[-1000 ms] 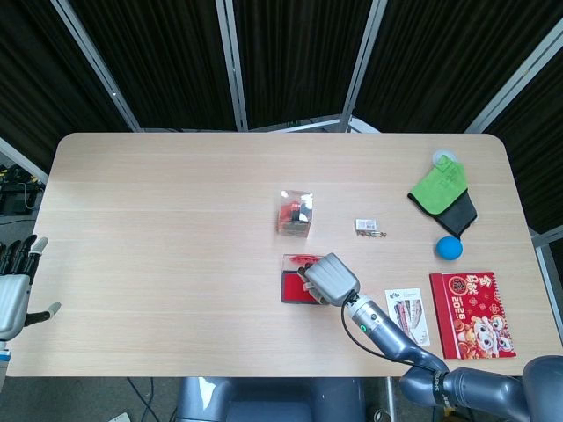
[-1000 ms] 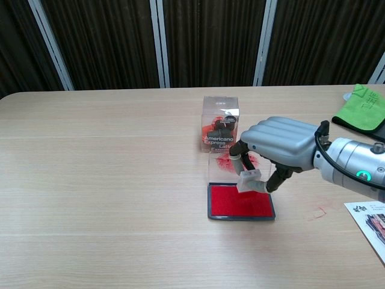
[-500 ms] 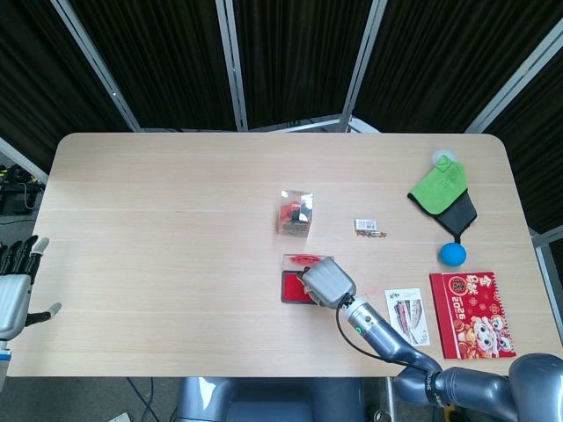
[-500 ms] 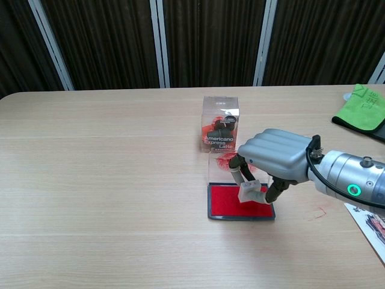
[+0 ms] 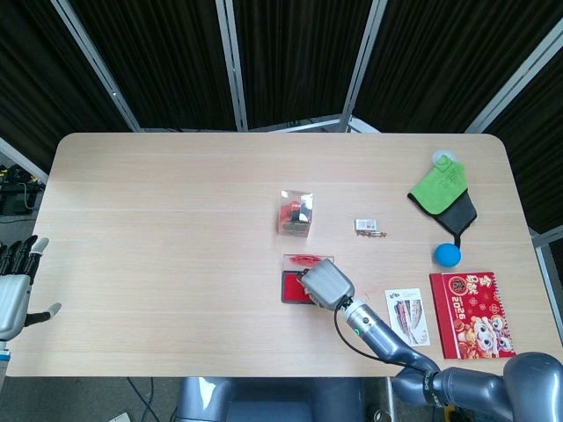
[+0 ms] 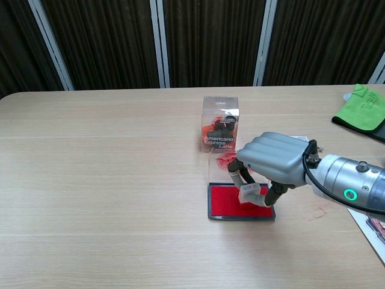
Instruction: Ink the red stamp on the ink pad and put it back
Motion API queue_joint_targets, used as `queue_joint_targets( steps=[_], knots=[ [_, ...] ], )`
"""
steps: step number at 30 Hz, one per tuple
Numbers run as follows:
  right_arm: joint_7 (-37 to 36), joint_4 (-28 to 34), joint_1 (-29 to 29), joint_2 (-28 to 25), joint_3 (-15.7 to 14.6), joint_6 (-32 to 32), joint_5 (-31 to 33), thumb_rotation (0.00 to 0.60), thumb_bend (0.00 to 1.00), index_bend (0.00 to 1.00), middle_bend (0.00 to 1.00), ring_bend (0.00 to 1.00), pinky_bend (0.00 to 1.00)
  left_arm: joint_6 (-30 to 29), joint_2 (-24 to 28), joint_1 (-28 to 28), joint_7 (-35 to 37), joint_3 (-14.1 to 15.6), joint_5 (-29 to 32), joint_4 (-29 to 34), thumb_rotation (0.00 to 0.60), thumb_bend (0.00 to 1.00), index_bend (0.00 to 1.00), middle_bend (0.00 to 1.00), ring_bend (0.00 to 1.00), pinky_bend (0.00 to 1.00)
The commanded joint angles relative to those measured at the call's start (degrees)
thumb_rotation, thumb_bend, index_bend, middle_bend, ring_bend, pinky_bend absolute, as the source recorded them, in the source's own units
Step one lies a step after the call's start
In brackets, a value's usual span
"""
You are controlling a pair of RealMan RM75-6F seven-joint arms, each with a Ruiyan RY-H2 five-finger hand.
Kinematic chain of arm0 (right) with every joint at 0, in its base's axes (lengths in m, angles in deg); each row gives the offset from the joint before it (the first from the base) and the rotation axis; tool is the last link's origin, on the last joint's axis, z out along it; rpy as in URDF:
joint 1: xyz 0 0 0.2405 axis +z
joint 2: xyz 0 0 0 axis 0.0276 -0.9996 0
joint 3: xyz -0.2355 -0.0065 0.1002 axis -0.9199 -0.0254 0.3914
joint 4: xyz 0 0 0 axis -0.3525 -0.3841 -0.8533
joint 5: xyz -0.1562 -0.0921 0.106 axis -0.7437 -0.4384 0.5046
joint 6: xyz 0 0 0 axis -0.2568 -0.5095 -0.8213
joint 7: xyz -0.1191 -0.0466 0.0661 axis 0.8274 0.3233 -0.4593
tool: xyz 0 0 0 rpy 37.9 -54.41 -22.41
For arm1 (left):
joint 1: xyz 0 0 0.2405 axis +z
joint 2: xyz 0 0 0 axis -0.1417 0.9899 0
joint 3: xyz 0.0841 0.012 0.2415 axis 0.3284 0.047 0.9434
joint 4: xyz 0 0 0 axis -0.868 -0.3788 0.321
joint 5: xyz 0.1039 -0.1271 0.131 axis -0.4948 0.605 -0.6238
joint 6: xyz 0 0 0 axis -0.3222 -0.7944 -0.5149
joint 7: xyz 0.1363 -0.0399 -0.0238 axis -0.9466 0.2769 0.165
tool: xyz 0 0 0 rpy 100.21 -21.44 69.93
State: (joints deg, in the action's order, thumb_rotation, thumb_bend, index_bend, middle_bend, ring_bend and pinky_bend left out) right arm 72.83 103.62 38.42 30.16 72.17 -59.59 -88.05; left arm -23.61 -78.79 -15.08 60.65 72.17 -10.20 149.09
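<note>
At the centre right of the chest view the right hand (image 6: 274,164) grasps the stamp (image 6: 251,195) from above, fingers curled down around its pale block; the base of the stamp sits on the red surface of the ink pad (image 6: 231,208), toward the pad's right half; whether it presses hard or only touches cannot be told. The ink pad lies flat on the table (image 6: 108,180), its clear lid standing up at the far edge (red smears show on the lid). Just behind the pad stands a clear box (image 6: 220,125) with dark contents and white lettering, upright and apart from the hand.

In the head view the same hand (image 5: 326,284) covers the right end of the pad (image 5: 291,285) at lower centre of the frame, so the stamp is hidden there. The left hand (image 5: 15,293) hangs at the lower left edge of the frame, off the table's side, released, fingers spread and holding nothing.

Toward the right of the head view: a small label card (image 5: 369,228) near the middle; a green and black cloth (image 5: 445,195) at upper right; a blue ball (image 5: 448,255) just below it; a red calendar (image 5: 471,314) at lower right; a printed leaflet (image 5: 407,315) beside it, between the calendar and the right forearm.
</note>
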Motion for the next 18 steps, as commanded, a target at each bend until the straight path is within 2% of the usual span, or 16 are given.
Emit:
queue_joint_targets(
  steps=[1,11,14,18],
  knots=[
    [0.2,0.0,0.0,0.0,0.0,-0.1,0.2,0.600,0.44,0.54,0.59,0.97,1.00,-0.1,0.1,0.1,0.2,0.0,-0.1,0.1,0.600,0.00,0.00,0.00,0.00,0.00],
    [-0.1,2.9,-0.4,-1.7,0.3,-1.9,0.4,0.600,0.44,0.54,0.59,0.97,1.00,-0.3,0.5,0.2,0.6,0.4,-0.8,0.3,0.600,0.00,0.00,0.00,0.00,0.00],
    [-2.1,6.2,-0.9,-4.1,0.9,-3.3,-0.1,0.600,0.44,0.54,0.59,0.97,1.00,-0.3,0.6,0.2,0.8,0.4,-0.8,0.3,0.600,0.00,0.00,0.00,0.00,0.00],
    [-5.8,11.4,-2.2,-9.9,1.1,-5.9,-1.7,0.600,0.44,0.54,0.59,0.97,1.00,-0.4,0.7,0.3,1.0,0.5,-1.1,0.5,0.600,0.00,0.00,0.00,0.00,0.00]
  ],
)
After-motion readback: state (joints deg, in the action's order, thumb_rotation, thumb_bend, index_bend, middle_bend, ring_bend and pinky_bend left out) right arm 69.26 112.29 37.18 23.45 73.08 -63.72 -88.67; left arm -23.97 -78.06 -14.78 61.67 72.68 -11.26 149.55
